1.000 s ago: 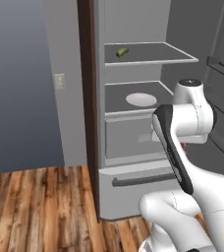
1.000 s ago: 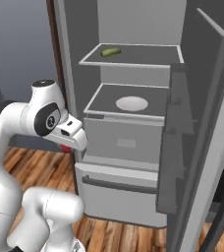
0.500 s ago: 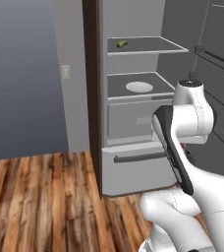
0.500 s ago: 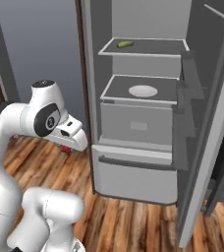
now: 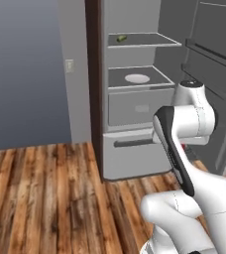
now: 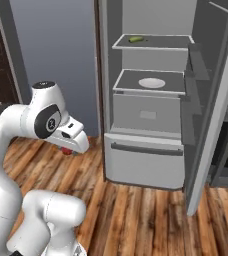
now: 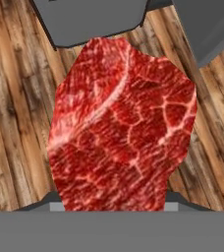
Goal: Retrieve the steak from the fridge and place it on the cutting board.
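The steak (image 7: pixel 121 128), bright red with pale marbling, sits between my gripper's (image 7: pixel 113 206) two fingers, which are shut on it above the wooden floor. From the right base camera, a small red edge of the steak (image 6: pixel 67 151) peeks out under the gripper (image 6: pixel 70 148), held low and left of the fridge (image 6: pixel 146 165). The fridge (image 5: pixel 135 154) stands open, light grey, with dark shelves and a drawer with a bar handle. The cutting board is out of view.
A white plate (image 6: pixel 152 83) lies on the fridge's middle shelf and a small green vegetable (image 6: pixel 135 39) on the top one. The open fridge door (image 6: pixel 211 100) juts out at the right. Wooden floor (image 5: pixel 45 198) spreads in front; a grey wall with a switch (image 5: pixel 69 65) stands left.
The whole scene has shifted: the base has backed away from the fridge, which now looks smaller and farther off. The arm keeps its pose with the steak in the gripper.
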Available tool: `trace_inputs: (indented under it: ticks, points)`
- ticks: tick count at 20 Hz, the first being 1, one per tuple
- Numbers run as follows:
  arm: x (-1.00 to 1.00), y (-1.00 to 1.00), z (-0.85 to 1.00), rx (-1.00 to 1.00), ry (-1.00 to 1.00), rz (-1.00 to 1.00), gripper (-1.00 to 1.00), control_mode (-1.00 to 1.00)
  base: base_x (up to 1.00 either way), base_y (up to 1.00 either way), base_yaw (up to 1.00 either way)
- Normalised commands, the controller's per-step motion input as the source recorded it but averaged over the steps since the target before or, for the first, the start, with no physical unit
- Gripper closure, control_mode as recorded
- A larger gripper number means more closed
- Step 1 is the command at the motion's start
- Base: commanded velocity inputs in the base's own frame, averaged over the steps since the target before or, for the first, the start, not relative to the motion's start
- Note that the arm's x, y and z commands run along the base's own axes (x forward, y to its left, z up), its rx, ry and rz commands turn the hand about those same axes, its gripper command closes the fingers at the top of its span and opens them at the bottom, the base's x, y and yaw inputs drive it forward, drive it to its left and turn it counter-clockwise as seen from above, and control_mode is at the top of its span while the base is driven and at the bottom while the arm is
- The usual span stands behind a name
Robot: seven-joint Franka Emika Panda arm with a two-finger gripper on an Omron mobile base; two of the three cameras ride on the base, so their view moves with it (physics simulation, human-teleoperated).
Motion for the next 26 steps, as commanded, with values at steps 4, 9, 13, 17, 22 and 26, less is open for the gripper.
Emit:
trace_inputs:
  ticks: [4, 9, 13, 17, 22, 26]
  points:
    - [0.0, 0.0, 0.0, 0.0, 0.0, 0.0, 1.0, 1.0, -0.72, 0.26, 0.0]
    - [0.0, 0.0, 0.0, 0.0, 0.0, 0.0, 1.0, 1.0, -0.33, 0.28, 0.02]
    - [0.0, 0.0, 0.0, 0.0, 0.0, 0.0, 1.0, 1.0, -0.19, 0.29, 0.16]
    - [0.0, 0.0, 0.0, 0.0, 0.0, 0.0, 1.0, 1.0, -0.03, 0.35, 0.33]
    - [0.0, 0.0, 0.0, 0.0, 0.0, 0.0, 1.0, 1.0, -0.01, 0.42, 0.4]
    - [0.0, 0.0, 0.0, 0.0, 0.0, 0.0, 1.0, 1.0, -0.07, 0.38, 0.47]
